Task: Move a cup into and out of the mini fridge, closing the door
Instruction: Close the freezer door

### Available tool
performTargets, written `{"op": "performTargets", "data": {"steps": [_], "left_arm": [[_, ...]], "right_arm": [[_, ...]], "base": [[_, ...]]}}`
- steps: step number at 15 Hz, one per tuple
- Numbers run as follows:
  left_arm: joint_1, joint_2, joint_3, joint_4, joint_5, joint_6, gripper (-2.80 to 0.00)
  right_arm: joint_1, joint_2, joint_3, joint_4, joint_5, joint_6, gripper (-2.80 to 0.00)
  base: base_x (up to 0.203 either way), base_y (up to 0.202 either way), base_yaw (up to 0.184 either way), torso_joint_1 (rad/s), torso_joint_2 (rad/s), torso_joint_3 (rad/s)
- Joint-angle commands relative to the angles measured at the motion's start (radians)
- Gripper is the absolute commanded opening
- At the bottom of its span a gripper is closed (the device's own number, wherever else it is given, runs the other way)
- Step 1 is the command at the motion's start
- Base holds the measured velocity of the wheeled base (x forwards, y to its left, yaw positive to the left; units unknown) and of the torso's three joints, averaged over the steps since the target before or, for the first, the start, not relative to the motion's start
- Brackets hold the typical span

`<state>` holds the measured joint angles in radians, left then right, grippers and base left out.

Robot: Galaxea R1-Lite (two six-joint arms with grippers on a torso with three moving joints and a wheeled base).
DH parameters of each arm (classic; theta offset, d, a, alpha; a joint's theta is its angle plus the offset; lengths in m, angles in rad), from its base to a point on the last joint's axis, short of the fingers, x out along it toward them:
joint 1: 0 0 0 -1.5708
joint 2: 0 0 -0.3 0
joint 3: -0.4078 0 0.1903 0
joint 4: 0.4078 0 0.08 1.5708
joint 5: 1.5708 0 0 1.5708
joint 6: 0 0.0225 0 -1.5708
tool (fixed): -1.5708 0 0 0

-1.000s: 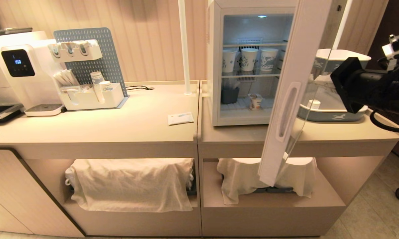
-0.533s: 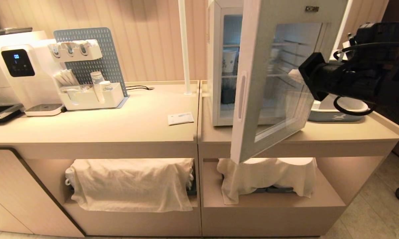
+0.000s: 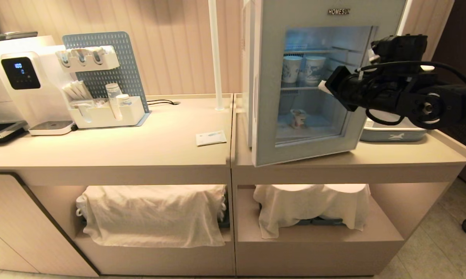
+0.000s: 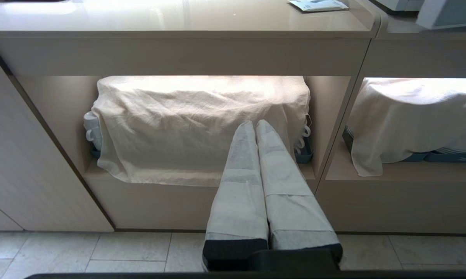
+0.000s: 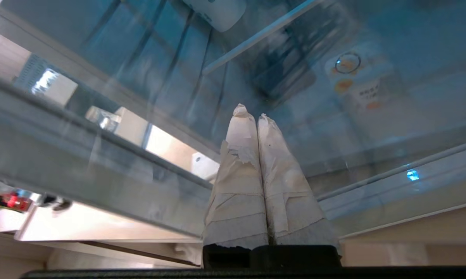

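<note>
The mini fridge (image 3: 248, 77) stands on the right counter, lit inside. Its pale grey-blue door (image 3: 266, 116) with HOMESUN lettering is swung almost shut, the handle edge still a little off the body. Through the glass the small white cup (image 3: 298, 118) with orange label stands on the fridge floor; the right wrist view shows the cup (image 5: 357, 85) behind the pane too. My right gripper (image 3: 321, 86) is shut and empty, its tips (image 5: 252, 112) against the door's glass. My left gripper (image 4: 255, 124) is shut, parked low before the counter's lower shelf.
Two tall paper cups (image 3: 302, 69) show on the fridge's lower wire shelf. A grey-blue tray (image 3: 392, 133) sits behind my right arm. A paper packet (image 3: 211, 138), a white pole (image 3: 215, 54), an organiser (image 3: 105, 112) and a coffee machine (image 3: 19, 77) are to the left. Cloth-covered crockery (image 3: 151, 213) fills the lower shelves.
The door has swung from wide open to nearly shut. My right arm has followed it leftward, the shut gripper pushing on the glass. The left arm has kept still.
</note>
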<state>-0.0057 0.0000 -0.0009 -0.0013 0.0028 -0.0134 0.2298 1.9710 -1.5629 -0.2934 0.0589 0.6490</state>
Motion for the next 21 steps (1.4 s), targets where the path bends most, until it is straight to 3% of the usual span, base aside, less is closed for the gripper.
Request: {"op": "performTargets", "data": {"steps": [1, 12, 21], "left_arm": [[0.0, 0.0, 0.001, 0.0, 0.0, 0.0, -2.8], [0.0, 0.0, -0.001, 0.0, 0.0, 0.0, -2.8], [0.0, 0.0, -0.001, 0.0, 0.0, 0.0, -2.8]], "right_arm": [[0.001, 0.037, -0.025, -0.001, 0.002, -0.017, -2.8], [0.0, 0.171, -0.151, -0.054, 0.037, -0.152, -2.8], [-0.001, 0.237, -0.231, -0.044, 0.036, -0.167, -2.8]], "base": [[0.0, 0.0, 0.0, 0.0, 0.0, 0.0], [0.0, 0.0, 0.0, 0.0, 0.0, 0.0], [0.0, 0.0, 0.0, 0.0, 0.0, 0.0]]}}
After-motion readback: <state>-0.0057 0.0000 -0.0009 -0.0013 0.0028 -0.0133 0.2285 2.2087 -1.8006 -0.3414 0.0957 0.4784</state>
